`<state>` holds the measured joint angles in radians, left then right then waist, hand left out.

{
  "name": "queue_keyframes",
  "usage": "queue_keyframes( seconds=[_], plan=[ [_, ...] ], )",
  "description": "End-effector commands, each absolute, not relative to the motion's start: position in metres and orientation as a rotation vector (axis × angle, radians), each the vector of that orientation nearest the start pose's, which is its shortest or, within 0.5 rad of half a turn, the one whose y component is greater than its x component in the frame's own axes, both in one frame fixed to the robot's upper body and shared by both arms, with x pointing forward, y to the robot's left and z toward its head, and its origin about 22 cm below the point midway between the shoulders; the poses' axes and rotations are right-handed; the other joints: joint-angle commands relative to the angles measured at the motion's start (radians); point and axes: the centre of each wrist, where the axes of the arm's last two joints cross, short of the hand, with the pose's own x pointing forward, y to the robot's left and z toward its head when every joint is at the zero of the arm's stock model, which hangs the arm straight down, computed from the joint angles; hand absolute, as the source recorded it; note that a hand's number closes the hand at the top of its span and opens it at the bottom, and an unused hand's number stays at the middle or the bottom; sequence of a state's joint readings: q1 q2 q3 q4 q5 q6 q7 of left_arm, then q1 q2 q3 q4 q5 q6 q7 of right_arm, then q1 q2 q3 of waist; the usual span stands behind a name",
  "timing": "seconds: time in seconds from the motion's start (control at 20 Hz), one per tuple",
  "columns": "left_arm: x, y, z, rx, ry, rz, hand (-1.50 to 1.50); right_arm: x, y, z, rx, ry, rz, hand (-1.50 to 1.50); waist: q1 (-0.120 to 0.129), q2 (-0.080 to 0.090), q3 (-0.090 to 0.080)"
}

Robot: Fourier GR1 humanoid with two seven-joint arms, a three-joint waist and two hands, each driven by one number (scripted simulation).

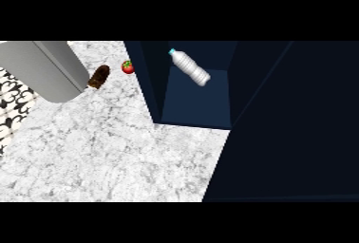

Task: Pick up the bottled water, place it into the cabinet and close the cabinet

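The bottled water (190,68), clear with a light blue cap, lies tilted inside the dark blue cabinet (196,102), cap toward the back left. The cabinet stands open, and its door (294,123) fills the right side of the head view as a wide dark panel. A grey object stands in the upper left corner on the counter. Nothing touches the bottle.
A red tomato (127,67) and a brown oblong object (99,77) lie on the marble counter (105,152) just left of the cabinet's side wall. A black-and-white patterned surface (10,102) runs along the left edge.
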<state>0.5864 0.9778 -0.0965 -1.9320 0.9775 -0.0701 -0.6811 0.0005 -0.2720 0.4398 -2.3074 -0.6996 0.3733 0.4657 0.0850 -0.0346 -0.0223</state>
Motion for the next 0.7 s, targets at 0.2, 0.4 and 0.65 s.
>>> queue_keyframes(
  seconds=[0.2, 0.4, 0.65],
  plan=[
    [0.113, 0.392, 0.083, -0.249, -1.869, -0.008, -1.50, 0.176, -0.112, 0.188, 1.005, -1.553, 0.768, 1.50, 0.051, 0.016, 0.003],
    [0.112, 0.403, 0.084, -0.263, -1.883, 0.008, -1.50, 0.190, -0.064, 0.201, 1.035, -1.405, 0.888, 1.50, 0.053, 0.032, 0.008],
    [0.105, 0.425, 0.095, -0.266, -1.887, 0.012, -1.50, 0.197, -0.023, 0.224, 1.145, -1.309, 1.046, 1.50, 0.046, 0.033, 0.017]
  ],
)
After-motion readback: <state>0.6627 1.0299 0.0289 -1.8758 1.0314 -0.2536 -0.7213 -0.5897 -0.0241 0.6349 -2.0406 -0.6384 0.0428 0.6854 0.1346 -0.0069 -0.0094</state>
